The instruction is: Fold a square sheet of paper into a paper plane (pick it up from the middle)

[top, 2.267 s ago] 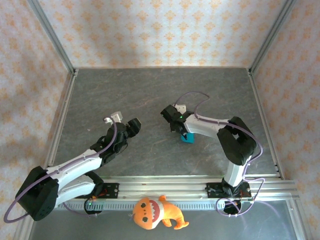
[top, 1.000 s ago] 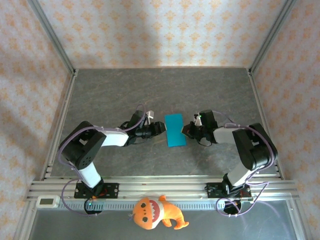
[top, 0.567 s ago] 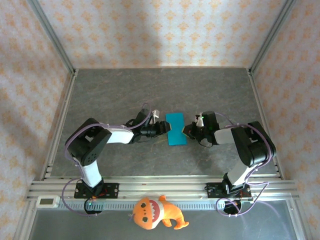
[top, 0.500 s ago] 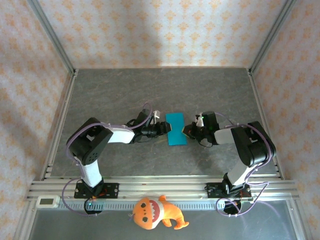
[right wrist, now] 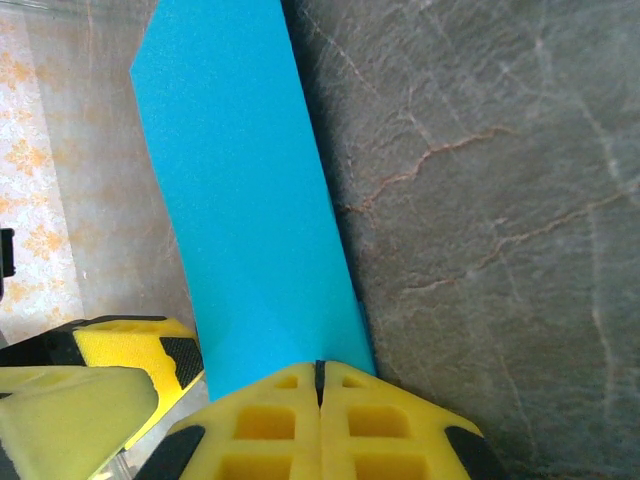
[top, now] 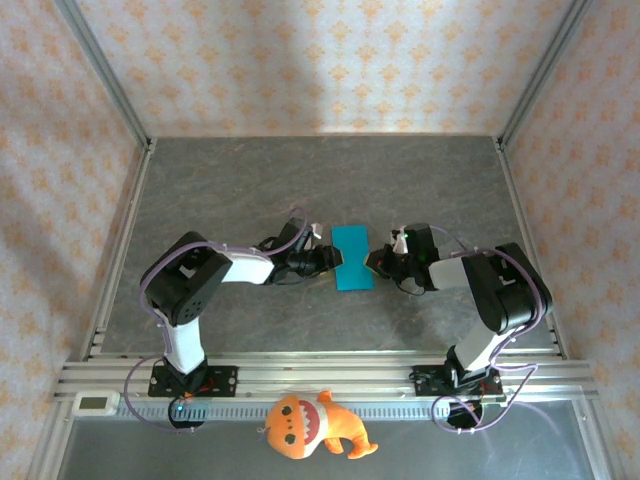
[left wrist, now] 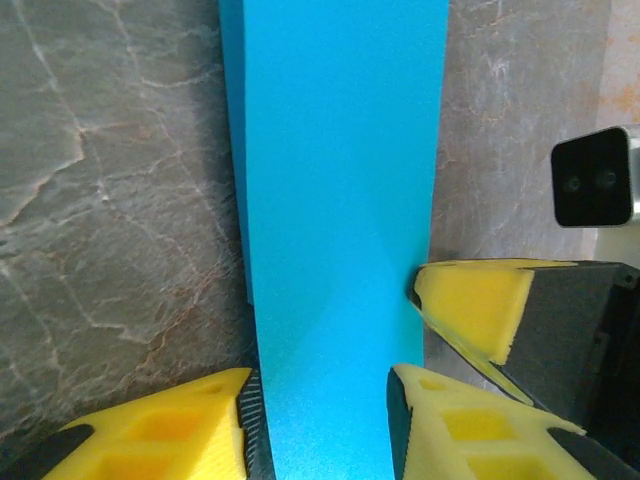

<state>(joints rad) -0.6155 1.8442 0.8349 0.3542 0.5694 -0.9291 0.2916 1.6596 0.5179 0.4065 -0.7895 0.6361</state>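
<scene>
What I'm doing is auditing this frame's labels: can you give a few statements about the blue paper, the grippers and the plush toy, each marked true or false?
1. The right gripper is closed on an edge of the paper. True.
2. The paper lies against the left wall, away from both arms. False: it sits in the middle of the table, between the two grippers.
3. The orange plush toy touches neither gripper. True.
4. The left gripper is shut with nothing in it. False: its fingers stand apart, the paper between them.
</scene>
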